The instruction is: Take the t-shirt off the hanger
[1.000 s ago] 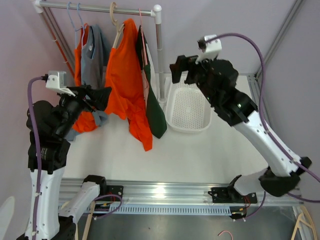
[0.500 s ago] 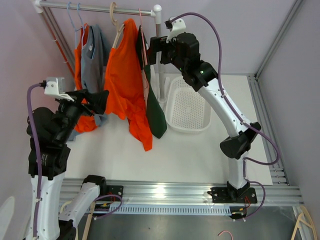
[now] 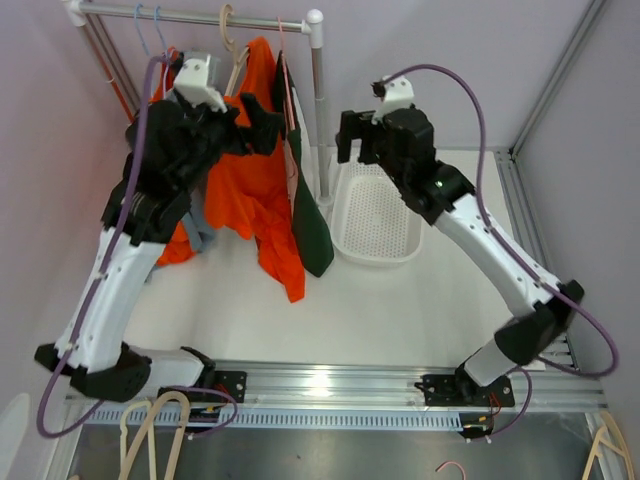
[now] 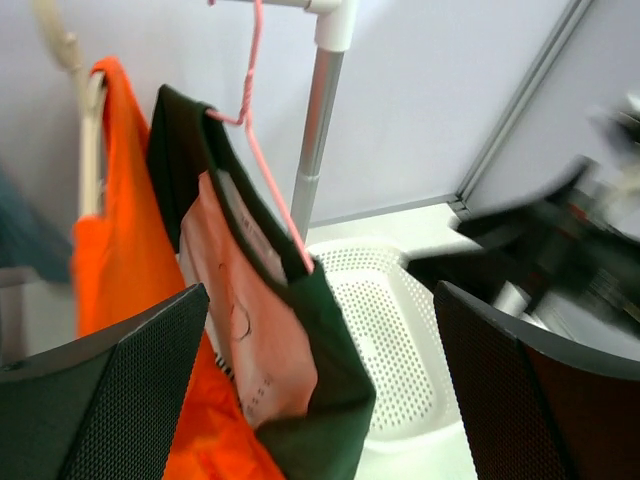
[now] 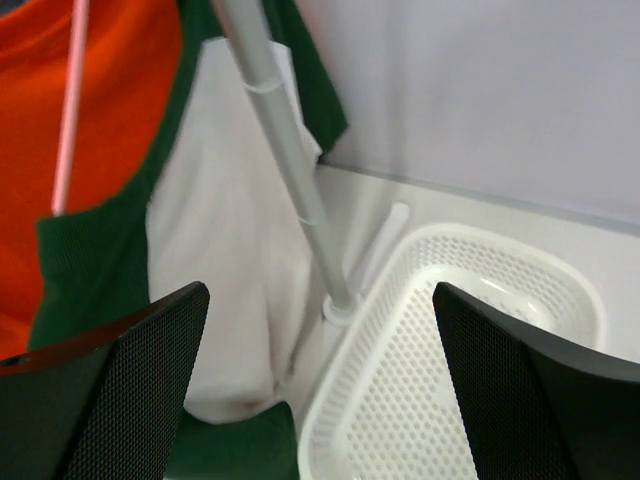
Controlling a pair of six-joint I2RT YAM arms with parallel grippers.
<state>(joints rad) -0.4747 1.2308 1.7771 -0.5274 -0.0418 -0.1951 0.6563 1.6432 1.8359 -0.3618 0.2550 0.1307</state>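
The left arm was already high at the left side a moment ago. Now it has swung forward and to the right, and the left pincer (image 3: pixel 270 125) is in front of the top of the orange t-shirt (image 3: pixel 250 195). Half a second ago the right pincer (image 3: pixel 356 140) was up by the white post (image 3: pixel 318 85). Now it has pulled back to the right and hangs over the far end of the basket (image 3: pixel 385 245). Both pincers stand wide open and hold nothing. The clothes hang as they did before.

The orange t-shirt hangs on a cream hanger (image 3: pixel 232 45) from the rail (image 3: pixel 200 17). Just to its right a dark green shirt (image 3: pixel 314 235) hangs on a thin pink hanger (image 4: pixel 262 150), and its pale inside shows in both wrist views. I cannot tell which of the two is the one to take off. Neither pincer touches a shirt or a hanger.

The left arm now covers most of the grey-blue shirt (image 3: pixel 200 235) and another orange piece (image 3: pixel 172 248) at the left end of the rail. The post stands between the green shirt and the basket, so it is between the right pincer and the clothes.

The white basket sits on the bench (image 3: pixel 400 310) just right of the foot of the post. Its holey floor shows in all the views.
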